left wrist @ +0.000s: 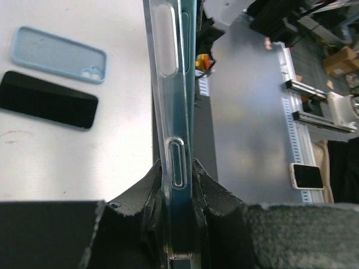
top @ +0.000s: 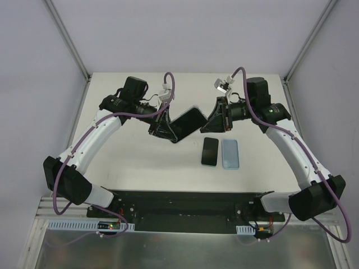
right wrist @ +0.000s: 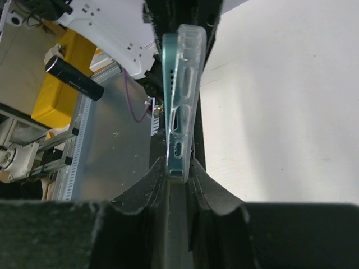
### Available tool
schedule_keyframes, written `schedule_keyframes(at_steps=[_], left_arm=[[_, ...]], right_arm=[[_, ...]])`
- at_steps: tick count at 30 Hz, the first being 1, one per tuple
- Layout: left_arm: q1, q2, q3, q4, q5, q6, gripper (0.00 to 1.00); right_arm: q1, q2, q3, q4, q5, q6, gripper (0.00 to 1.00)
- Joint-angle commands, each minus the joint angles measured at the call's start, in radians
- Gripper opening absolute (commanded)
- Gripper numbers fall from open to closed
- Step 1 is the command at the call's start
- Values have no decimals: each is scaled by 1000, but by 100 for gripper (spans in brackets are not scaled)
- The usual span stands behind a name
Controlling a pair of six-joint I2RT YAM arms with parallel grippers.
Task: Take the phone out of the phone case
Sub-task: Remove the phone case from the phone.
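While reaching inward from either side, my left end effector and right end effector pinch the cased phone (off the desk) at eight and two o'clock.

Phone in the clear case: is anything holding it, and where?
Both grippers: the left gripper pinches the cased phone at one end, the right gripper at the opposite end.

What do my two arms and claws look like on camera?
The left arm and right arm match: white curved links, black joint housings, a purple cable looping along each. The left claw and right claw are black, with angular fingers.
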Motion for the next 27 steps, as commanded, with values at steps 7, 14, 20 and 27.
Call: schedule_keyframes(at_steps=[7,14,20,27], left_arm=[[-11,-10,-10,80,269,-12,0],[-54,1,-36,80,278,-3,0],[-80,10,-50,80,295,3,0],[-117,19,-65,80,346,-9,0]], right_arm=[[68,25,262,-441,-179,-483,0],[85,52,309,-523,-199,-551,0],[86,64,323,-571,-205,-604,0],[86,95,371,-670,-233,-693,0]])
